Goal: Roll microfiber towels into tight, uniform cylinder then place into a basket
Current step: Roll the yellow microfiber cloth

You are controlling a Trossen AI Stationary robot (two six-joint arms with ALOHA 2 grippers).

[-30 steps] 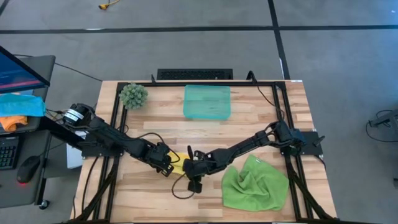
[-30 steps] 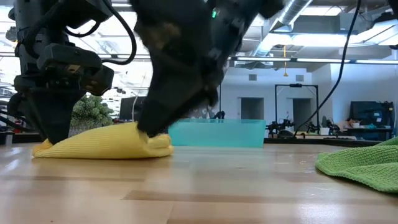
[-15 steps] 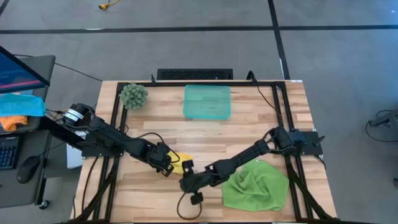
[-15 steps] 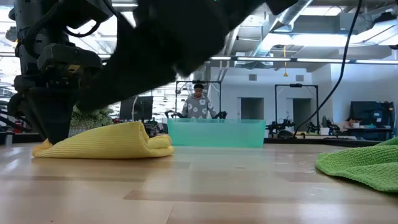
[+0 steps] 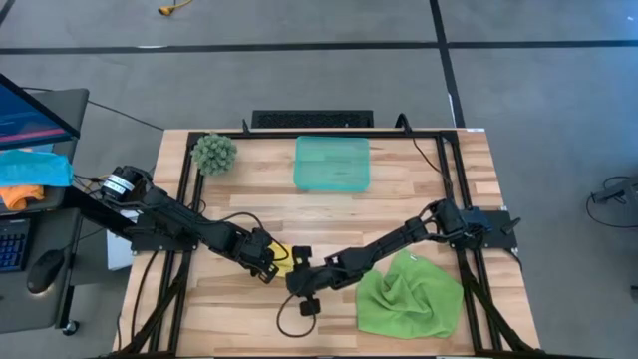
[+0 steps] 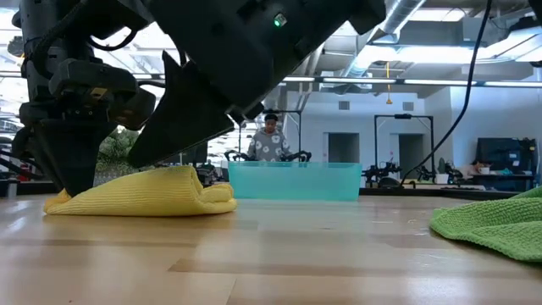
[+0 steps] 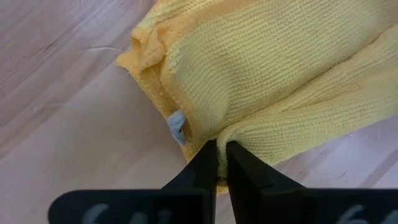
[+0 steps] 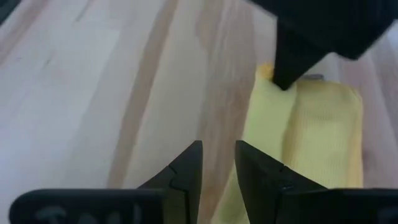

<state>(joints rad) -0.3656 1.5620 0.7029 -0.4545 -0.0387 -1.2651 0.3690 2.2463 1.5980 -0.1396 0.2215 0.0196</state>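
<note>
The left gripper [image 7: 217, 163], its two dark fingers pressed together, pinches a fold of the bright yellow microfiber towel [image 7: 273, 81] near the middle of the wooden table's [image 5: 399, 204] front half. In the left wrist view a small white tag [image 7: 178, 127] shows on the cloth just beside the pinch. The yellow towel lies as a low folded bundle [image 6: 144, 193] flat on the wood, and from overhead only a small patch of it [image 5: 282, 258] shows between the two grippers.

The right gripper [image 8: 217, 163] hangs just beside that bundle, on its front side, fingers parted with a narrow gap and nothing between them; the table top and the yellow cloth's edge [image 8: 323, 137] show past them. In the low view the right arm's dark body [image 6: 246, 68] fills the upper middle and blocks much of the room behind.

The crumpled light green microfiber towel [image 5: 409, 294] lies near the front right corner of the table, well apart from the yellow one. The shallow translucent teal plastic basket [image 5: 332, 164] sits near the back edge, about midway along it, with nothing in it. A round green potted plant rests by the back left corner. Blue and orange cloths [image 5: 25, 175] lie on a side stand off the table's left edge. A person [image 6: 269, 140] stands in the room beyond the basket.
</note>
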